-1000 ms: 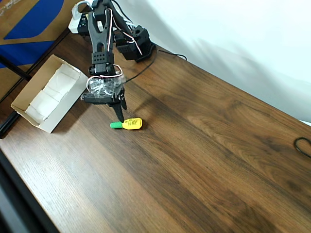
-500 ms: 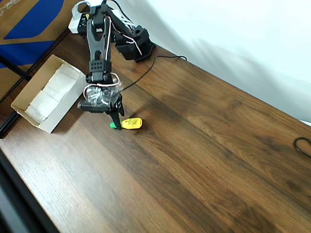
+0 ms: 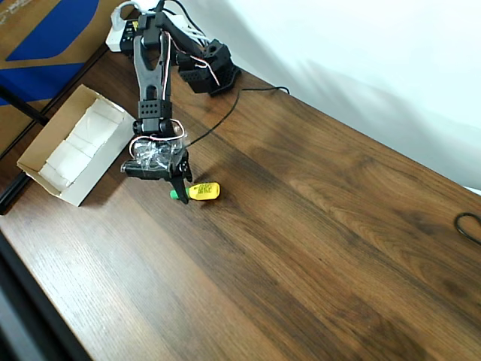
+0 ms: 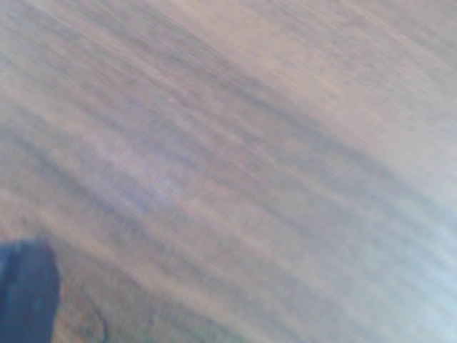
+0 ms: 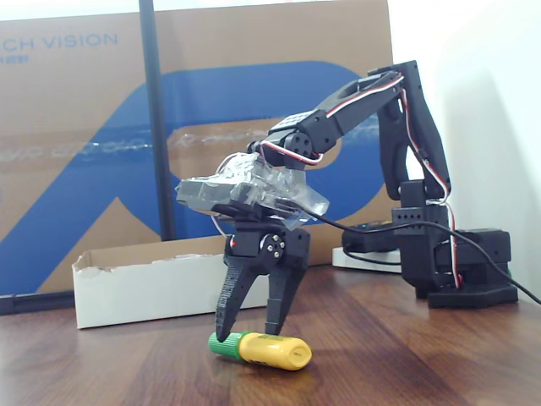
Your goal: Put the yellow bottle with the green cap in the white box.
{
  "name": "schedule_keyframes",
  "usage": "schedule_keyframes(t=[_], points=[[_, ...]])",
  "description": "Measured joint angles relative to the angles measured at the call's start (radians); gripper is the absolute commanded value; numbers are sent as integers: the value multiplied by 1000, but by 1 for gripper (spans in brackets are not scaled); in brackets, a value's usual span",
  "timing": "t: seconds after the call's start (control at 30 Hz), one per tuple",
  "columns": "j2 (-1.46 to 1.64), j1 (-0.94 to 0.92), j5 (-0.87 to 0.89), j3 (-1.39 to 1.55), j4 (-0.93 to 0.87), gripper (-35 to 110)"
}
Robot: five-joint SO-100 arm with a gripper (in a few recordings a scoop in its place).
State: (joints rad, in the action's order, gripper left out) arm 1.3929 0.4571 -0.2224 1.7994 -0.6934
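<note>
Just right of the shallow white cardboard box (image 3: 75,147) with its tan rim, in the overhead view, the tiny yellow plastic bottle with the green cap (image 5: 261,349) is lying on its side on the dark wooden table (image 3: 316,241). I am holding my black two-finger gripper (image 5: 248,326) over its cap end, jaws spread, fingertips just above it.

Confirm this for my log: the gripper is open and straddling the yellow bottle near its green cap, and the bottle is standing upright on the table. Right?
Not quite. The yellow bottle is lying on its side on the table, not standing upright, as the fixed view shows. The rest holds: the gripper is open, its fingers coming down on either side of the bottle near the green cap.
</note>
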Motion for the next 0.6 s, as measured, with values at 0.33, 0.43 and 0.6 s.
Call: schedule_keyframes(t=[0.33,0.43,0.6], points=[[-32,0,-18,-2,-5,9],[-32,-14,-15,-2,-5,1],[-32,-35,-15,-2,-5,0]])
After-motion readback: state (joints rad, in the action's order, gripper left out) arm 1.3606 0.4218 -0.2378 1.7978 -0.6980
